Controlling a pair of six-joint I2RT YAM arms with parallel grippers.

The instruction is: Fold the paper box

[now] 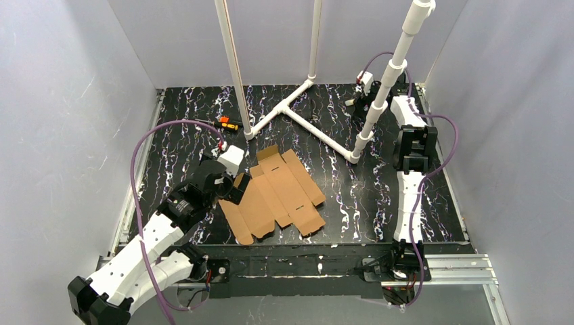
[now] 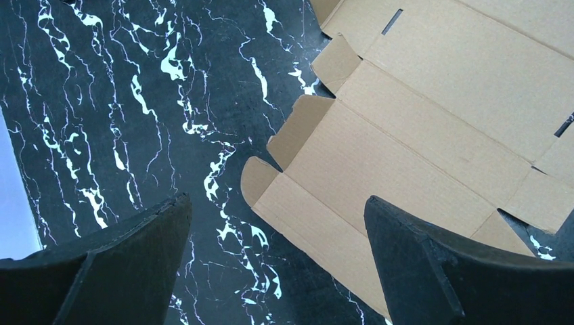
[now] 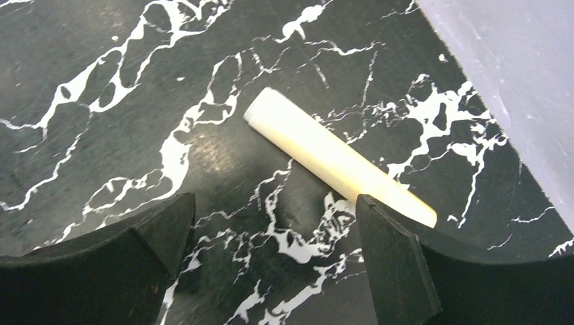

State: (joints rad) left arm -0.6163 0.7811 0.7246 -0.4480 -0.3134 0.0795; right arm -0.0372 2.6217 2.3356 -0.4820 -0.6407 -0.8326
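Judged the first step barely under way: found the paper box (image 1: 277,193) lying flat and unfolded, near-centre on the table (image 1: 352,189), no flap raised. Saw the left gripper (image 2: 276,203) spread wide and empty, hovering over the sheet's left edge. Saw the right gripper (image 3: 274,200) likewise wide, holding nothing, far right, above a cream rod (image 3: 338,159). Probably called next for lowering onto a left-side flap and lifting it along its crease. Counted one paper box, two grippers, one rod, one orange tool (image 1: 228,124).

The paper box (image 1: 277,193) lies flat and unfolded on the black marbled bench (image 1: 352,196), the left tool (image 1: 233,189) over its left edge, the right arm (image 1: 408,196) reaching toward the far-right corner.
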